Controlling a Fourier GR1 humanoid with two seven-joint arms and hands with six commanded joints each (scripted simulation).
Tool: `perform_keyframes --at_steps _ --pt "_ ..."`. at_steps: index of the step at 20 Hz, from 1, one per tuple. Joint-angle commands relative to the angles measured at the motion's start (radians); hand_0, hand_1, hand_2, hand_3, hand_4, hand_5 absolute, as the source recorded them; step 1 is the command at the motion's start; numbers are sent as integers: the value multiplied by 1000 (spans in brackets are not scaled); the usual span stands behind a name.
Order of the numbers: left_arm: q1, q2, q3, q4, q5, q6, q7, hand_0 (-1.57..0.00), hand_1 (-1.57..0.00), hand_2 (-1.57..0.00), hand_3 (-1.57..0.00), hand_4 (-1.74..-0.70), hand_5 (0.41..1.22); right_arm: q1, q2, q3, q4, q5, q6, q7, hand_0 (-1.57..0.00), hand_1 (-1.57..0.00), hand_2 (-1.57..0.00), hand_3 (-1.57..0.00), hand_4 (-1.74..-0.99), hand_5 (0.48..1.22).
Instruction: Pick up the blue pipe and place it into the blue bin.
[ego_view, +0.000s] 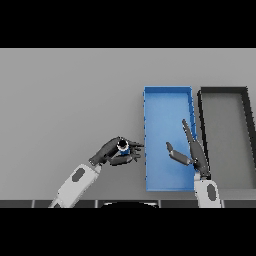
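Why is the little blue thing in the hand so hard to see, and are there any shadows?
In the head view, the small blue pipe is mostly hidden by the curled dark fingers of the left robot hand; the light is even and flat, without glare, and I see no clear shadows on the grey table; the blue rectangular bin shows plainly.

The dark left hand (116, 152) on its white and grey arm is seen lower centre, fingers curled round sth small, thumb on top. The dark right hand (191, 151) is held w/ fingers straight, thumb spread leftward.
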Motion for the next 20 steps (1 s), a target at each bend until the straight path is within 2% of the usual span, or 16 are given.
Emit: perform_keyframes --at_steps 1,3,7,10,13,16,17,19,20 --pt "-7 -5 -7 -17 0 1 16 -1543 -1547 -1550 -1450 -1720 1212 -1 -6 -6 5 -2 1 -13 1 1 1 1 -1278 678" --pt "-16 0 -12 -53 11 -7 41 -1553 -1556 -1557 -1449 -1723 1215 -5 -12 -9 6 1 0 1 1 1 1 1 -1275 683" --pt "-32 9 -16 -100 23 -10 104 -1564 -1565 -1565 -1443 -1727 1219 7 0 -5 18 -5 5 -35 1 1 1 1 -1273 688" --pt "-41 3 -26 -114 23 -2 160 -1567 -1568 -1568 -1440 -1728 1219 2 -7 0 22 -2 15 -41 1 1 1 1 -1269 688" --pt "-35 3 -25 -97 13 -1 151 -1569 -1569 -1570 -1442 -1730 1219 -6 -15 -6 20 -10 21 -41 1 1 1 1 -1255 688" --pt "-36 9 -21 -83 13 -10 138 -1570 -1570 -1570 -1441 -1730 1220 -16 -16 -10 16 -21 26 -15 1 1 1 1 -1229 687" --pt "-30 3 -24 -92 13 -4 138 -1570 -1570 -1570 -1440 -1730 1220 -13 -20 -11 9 -28 31 -33 1 1 1 1 -1213 684" --pt "-35 11 -17 -106 19 -4 139 -1571 -1571 -1571 -1441 -1730 1221 -11 -26 -20 -21 -137 118 -81 1 1 1 1 -1225 647" --pt "-35 12 -22 -101 12 -6 137 -1571 -1571 -1571 -1441 -1731 1221 -30 -40 -26 -35 -209 173 -60 1 1 1 1 -1231 620"
